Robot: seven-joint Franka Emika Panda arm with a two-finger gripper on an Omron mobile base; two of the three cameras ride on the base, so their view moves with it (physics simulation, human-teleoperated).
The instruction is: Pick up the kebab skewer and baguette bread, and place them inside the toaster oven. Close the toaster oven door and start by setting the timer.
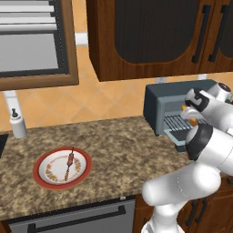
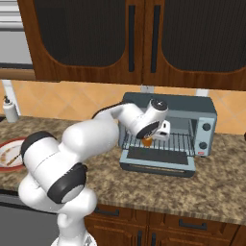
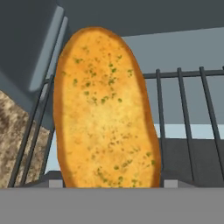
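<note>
A: Nearest the camera, what lies on the bench (image 1: 113,150)?

B: On its left part, a red-rimmed plate (image 1: 62,167) with the skewer (image 1: 70,163) lying across its middle. A small white bottle (image 1: 18,124) stands farther back by the wall, well apart from the plate.

A: And the arm?

B: It reaches right, over the bench, to the oven (image 2: 168,134). The gripper (image 2: 150,138) hangs at the oven's mouth, just above the wire rack (image 2: 166,141).

A: Is it holding anything?

B: Yes, its jaws are clamped on the bread (image 3: 105,109). In the hand view the loaf stands on end, golden with green flecks, filling the space between the fingers, with the rack bars and the grey oven floor behind it. In the right base view an orange bit of it shows below the hand, right at the rack's front.

A: The door (image 2: 156,161)?

B: Folded down flat in front of the oven. Two knobs sit on the oven's right panel. Dark wood cupboards (image 2: 129,38) hang above.
</note>
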